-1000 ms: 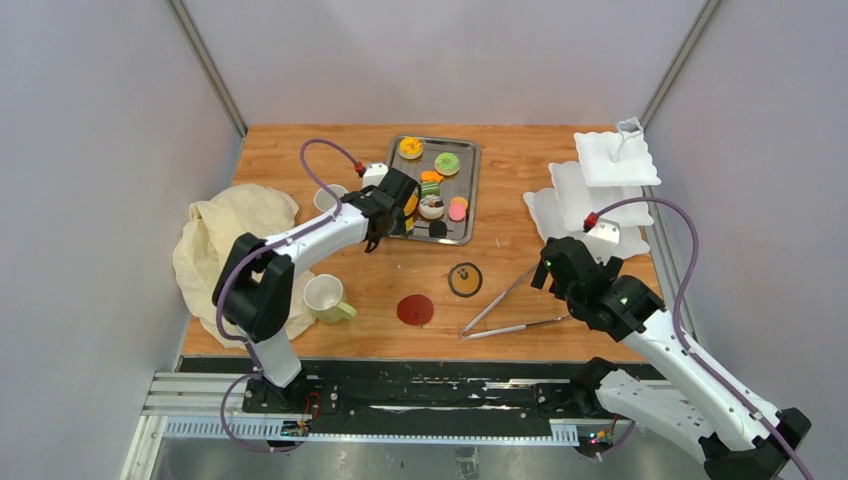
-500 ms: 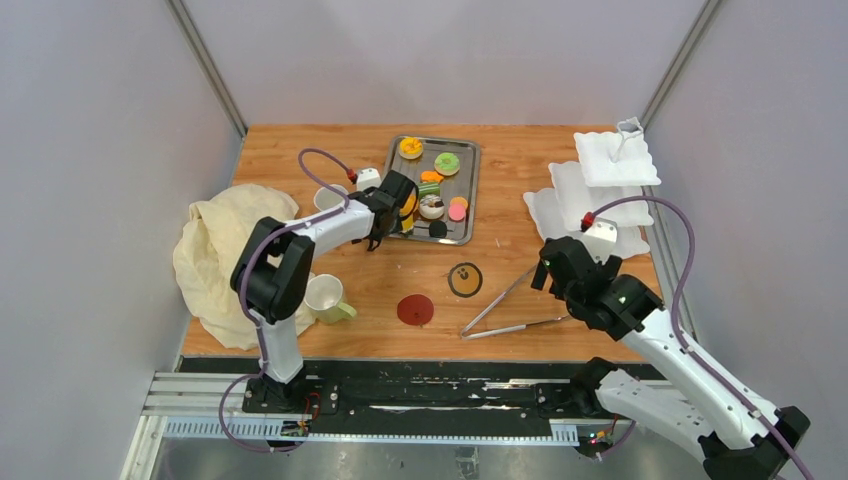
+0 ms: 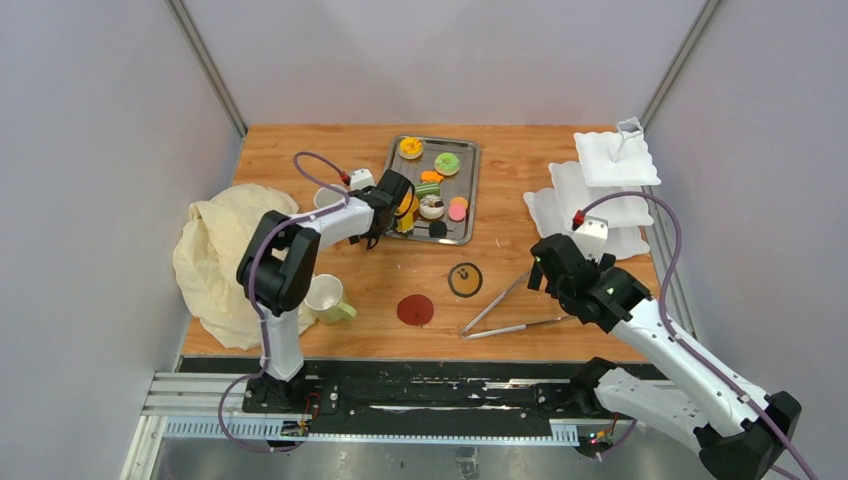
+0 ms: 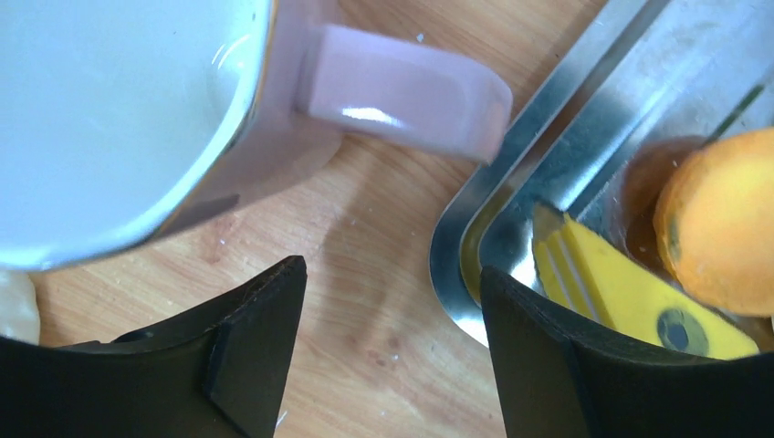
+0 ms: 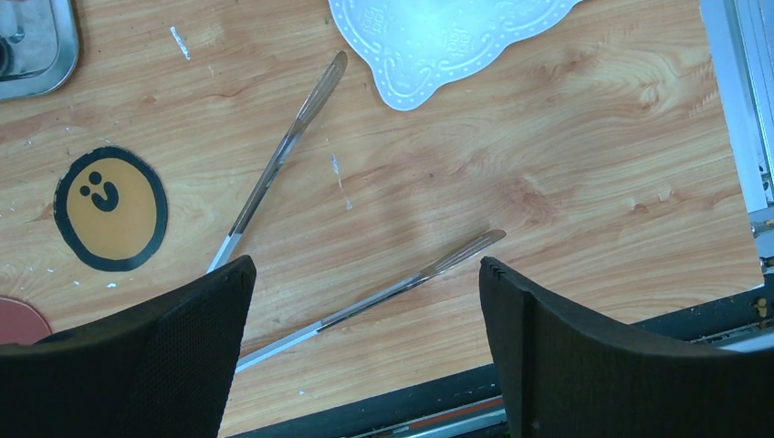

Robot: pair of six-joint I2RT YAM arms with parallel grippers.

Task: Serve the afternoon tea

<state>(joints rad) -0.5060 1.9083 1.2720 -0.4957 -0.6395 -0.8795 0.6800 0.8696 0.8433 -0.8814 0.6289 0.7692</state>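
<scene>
Left arm stretched out across the bench [image 3: 500, 150], forearm angled toward the near-left corner of the steel tray [image 3: 472, 190], wrist tipped down. The left end effector [image 4: 391, 283] is parted with nothing between its black, matte fingers [image 4: 256, 338]; under the gap there's bare wood grain. On one side sits the glossy pale lilac mug [image 4: 109, 109], its squared handle pointing at the tray, and on the other the tray's rounded, mirror-bright corner. Just inside that corner there's a smooth orange pastry [image 4: 721, 228] against a flat yellow piece [image 4: 621, 292] with a dark dot. Over to the right arm: elbow bent, wrist raised above the near right of the bench and angled downward. The right end effector [image 5: 365, 274] is spread wide and empty, above the thin metal tongs [image 5: 274, 182] splayed in a V. Beside them lies a round orange coaster [image 5: 109, 208] with a black ring and a smiley face, with the red coaster [image 3: 415, 309] just nearer. The white tiered stand [image 3: 600, 185], scalloped and bead-patterned, stands at the far right. A green donut [image 3: 447, 163] and pink disc [image 3: 457, 211] sit in the tray, and a second, yellowish mug [image 3: 324, 296] rests near left against a crumpled cream cloth [image 3: 225, 240].
</scene>
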